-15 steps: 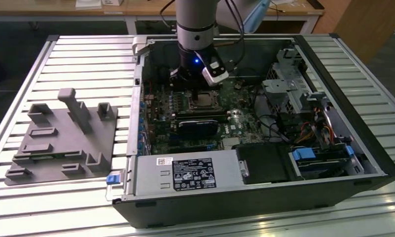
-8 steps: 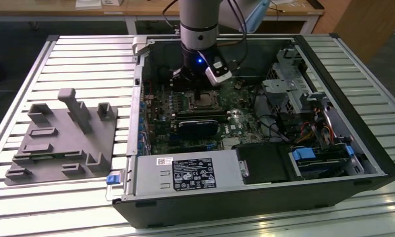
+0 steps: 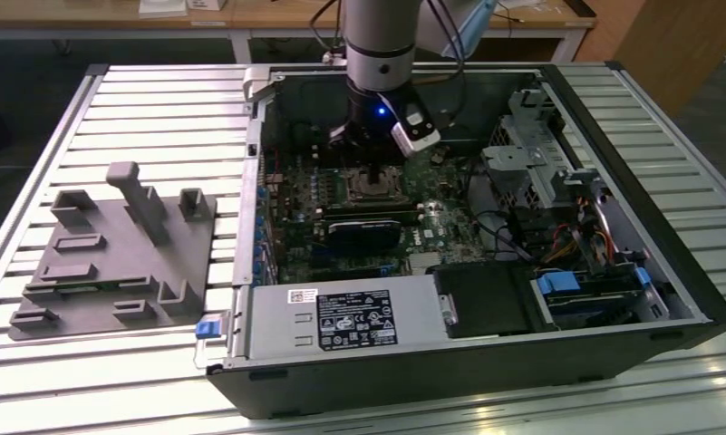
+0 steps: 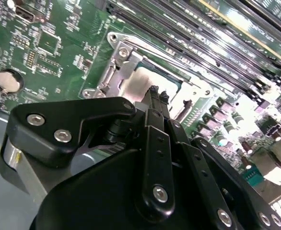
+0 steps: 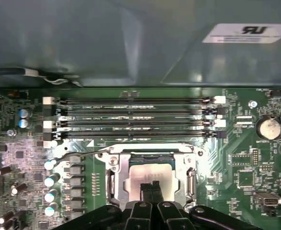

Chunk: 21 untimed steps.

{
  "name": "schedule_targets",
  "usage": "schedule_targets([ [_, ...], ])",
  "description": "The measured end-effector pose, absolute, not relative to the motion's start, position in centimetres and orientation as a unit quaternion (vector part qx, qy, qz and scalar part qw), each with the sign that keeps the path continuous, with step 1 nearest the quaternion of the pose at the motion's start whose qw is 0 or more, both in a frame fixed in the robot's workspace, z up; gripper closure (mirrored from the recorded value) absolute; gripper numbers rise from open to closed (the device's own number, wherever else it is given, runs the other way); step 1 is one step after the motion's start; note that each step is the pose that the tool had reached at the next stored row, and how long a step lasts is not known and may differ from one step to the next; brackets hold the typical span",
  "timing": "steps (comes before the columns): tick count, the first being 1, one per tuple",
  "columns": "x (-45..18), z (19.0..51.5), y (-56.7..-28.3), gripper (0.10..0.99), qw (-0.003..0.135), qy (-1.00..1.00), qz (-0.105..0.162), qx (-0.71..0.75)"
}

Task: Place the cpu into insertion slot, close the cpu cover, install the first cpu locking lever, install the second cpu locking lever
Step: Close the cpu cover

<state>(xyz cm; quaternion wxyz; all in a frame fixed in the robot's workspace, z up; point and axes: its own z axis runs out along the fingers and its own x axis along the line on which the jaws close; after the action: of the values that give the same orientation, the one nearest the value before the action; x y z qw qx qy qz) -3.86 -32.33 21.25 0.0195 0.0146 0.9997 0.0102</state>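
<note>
The arm (image 3: 379, 41) stands vertical, its silver-grey last section upright, with a blue light glowing on the black wrist below it. The gripper (image 3: 372, 163) points straight down — in both wrist views its two black fingers (image 5: 146, 188) (image 4: 153, 98) lie pressed together, tips meeting.

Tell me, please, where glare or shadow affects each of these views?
In the exterior view, the ribbed table glares white near the case, whose interior lies in shadow; in the second wrist view, glare washes out the circuit board beside the cpu; in the first wrist view, the cpu top shines mildly.
</note>
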Motion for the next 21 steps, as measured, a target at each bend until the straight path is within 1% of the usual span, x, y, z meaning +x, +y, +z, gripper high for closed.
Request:
schedule_targets([
  [5, -3.8, 21.4, -32.3, 0.98, 0.019, 1.0, 0.01, 0.015],
  [16, -3.8, 23.8, -32.3, 0.98, 0.02, 1.0, 0.01, 0.015],
  [21, -3.8, 24.3, -32.3, 0.98, 0.02, 1.0, 0.01, 0.015],
])
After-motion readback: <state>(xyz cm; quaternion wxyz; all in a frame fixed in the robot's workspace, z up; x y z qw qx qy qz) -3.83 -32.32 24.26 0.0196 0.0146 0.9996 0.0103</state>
